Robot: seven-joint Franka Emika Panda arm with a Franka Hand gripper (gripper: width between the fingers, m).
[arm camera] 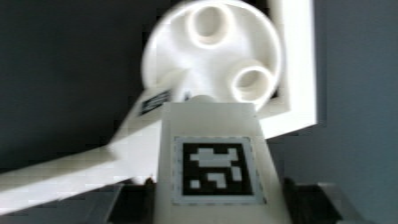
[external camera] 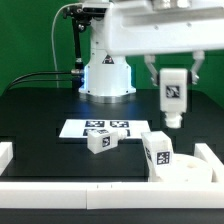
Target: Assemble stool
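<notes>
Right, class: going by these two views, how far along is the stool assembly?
Looks done: an upright leg stands at the seat, apparently mounted. In hand: the pincer grips a second leg in the air, and the wrist view shows open sockets in the seat. Left: fit that leg, then the third leg lying loose by the marker board.
</notes>
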